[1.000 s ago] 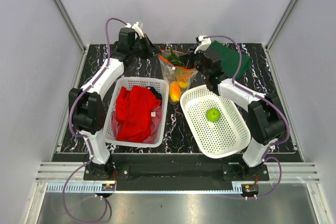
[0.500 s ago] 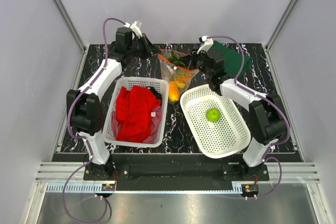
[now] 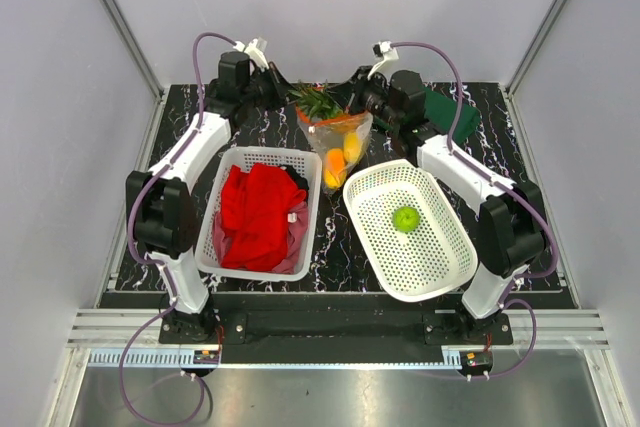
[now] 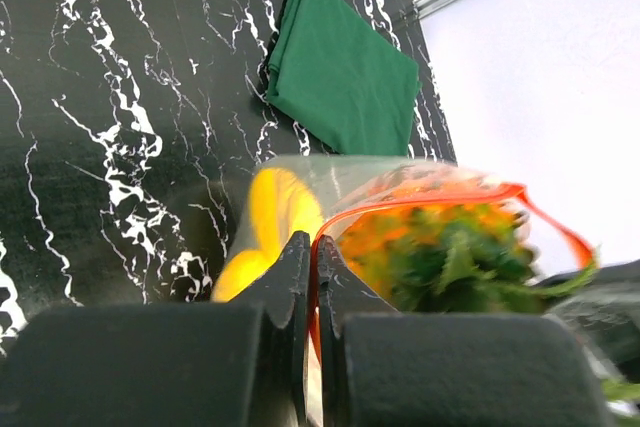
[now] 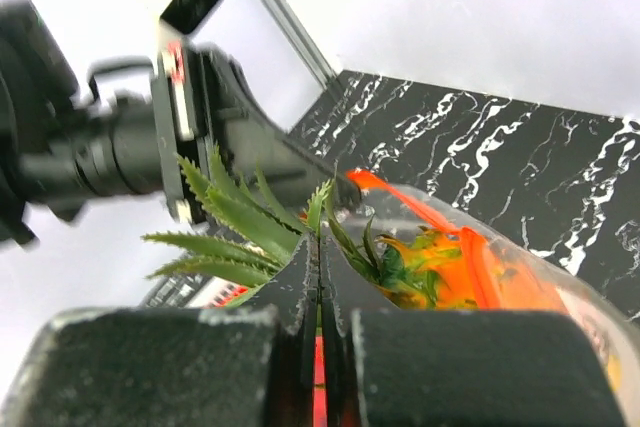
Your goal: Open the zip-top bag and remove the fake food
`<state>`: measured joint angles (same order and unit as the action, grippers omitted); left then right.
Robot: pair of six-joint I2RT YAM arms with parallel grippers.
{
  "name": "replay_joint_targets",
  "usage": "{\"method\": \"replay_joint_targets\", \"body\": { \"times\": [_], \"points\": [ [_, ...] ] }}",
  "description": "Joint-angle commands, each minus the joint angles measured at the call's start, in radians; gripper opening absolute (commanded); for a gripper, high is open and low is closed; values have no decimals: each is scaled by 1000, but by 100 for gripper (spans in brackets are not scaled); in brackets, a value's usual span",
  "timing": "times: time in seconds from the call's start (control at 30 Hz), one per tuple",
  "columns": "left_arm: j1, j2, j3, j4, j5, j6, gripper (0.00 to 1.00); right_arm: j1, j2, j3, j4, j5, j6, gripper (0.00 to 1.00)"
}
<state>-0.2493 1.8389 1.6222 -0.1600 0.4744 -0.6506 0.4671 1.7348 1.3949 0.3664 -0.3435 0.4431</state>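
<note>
The zip-top bag (image 3: 337, 142) hangs between my two grippers above the table's far middle, its red-orange zip strip (image 4: 430, 195) pulled open. My left gripper (image 3: 296, 105) is shut on the strip's left side, as the left wrist view (image 4: 313, 247) shows. My right gripper (image 3: 358, 104) is shut on the pineapple's green leaves, seen in the right wrist view (image 5: 320, 247). Inside the bag are the orange pineapple (image 4: 440, 247), its spiky green leaves (image 3: 316, 100) poking out of the mouth, and yellow and orange pieces (image 3: 340, 155). The round green fruit (image 3: 405, 218) lies in the right white basket (image 3: 440, 262).
A white basket (image 3: 226, 162) holding a red cloth (image 3: 258, 212) stands at the left, just below the bag. A folded green cloth (image 3: 445, 112) lies at the far right, also seen in the left wrist view (image 4: 340, 72). Grey walls enclose the table.
My right gripper has risen and lifted the pineapple's leaves out of the bag. The bag now hangs upright, and the pineapple leaves stick out of its mouth.
</note>
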Motion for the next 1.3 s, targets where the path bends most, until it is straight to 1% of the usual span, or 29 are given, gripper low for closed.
{"method": "replay_joint_targets", "body": {
  "times": [0.0,0.07,0.17,0.3,0.37,0.4,0.47,0.5,0.57,0.6,0.67,0.7,0.77,0.8,0.9,0.93,0.97,1.1,1.2,1.27],
  "points": [
    [18,-82,-68,74,-14,39,0,-37,-37,76,-33,78,185,0],
    [28,-101,-99,105,4,26,0,-70,-40,70,-49,92,221,0],
    [36,-124,-117,103,15,28,0,-99,-34,72,-96,101,233,0],
    [32,-121,-133,157,62,-30,0,-104,14,88,-81,9,291,0],
    [21,-104,-122,157,61,-41,0,-79,40,139,-92,-53,315,0],
    [9,-96,-110,157,61,-43,0,-64,58,157,-116,-57,318,0],
    [-2,-76,-99,157,78,-61,0,-44,72,199,-130,-48,324,0],
    [-13,-73,-97,180,82,-67,0,-39,94,217,-153,-48,357,0],
    [-22,-73,-97,178,81,-58,0,-39,120,297,-216,-25,371,0],
    [-27,-81,-113,178,81,-58,0,-39,133,320,-283,1,359,0],
    [-30,-93,-130,185,86,-52,0,-47,140,346,-296,67,359,0],
    [-30,-108,-149,185,86,-49,0,-60,158,361,-334,90,353,0],
    [-30,-121,-165,169,69,-32,0,-84,177,397,-350,54,376,0],
    [-28,-125,-169,163,60,-23,0,-91,178,394,-328,32,405,0],
    [-18,-113,-148,136,43,-14,0,-91,148,380,-307,-15,407,0],
    [-15,-96,-142,134,37,-24,0,-90,137,368,-287,-61,417,0],
    [-8,-86,-119,125,29,-29,0,-88,126,342,-237,-87,431,0],
    [-2,-41,-64,83,-3,-37,0,-88,54,319,-190,-161,514,0],
    [2,-43,-61,76,-29,-30,0,-88,-12,323,-222,-164,493,0],
    [7,-55,-64,71,-43,-24,0,-90,-44,334,-289,-154,448,0]
  ]
}}
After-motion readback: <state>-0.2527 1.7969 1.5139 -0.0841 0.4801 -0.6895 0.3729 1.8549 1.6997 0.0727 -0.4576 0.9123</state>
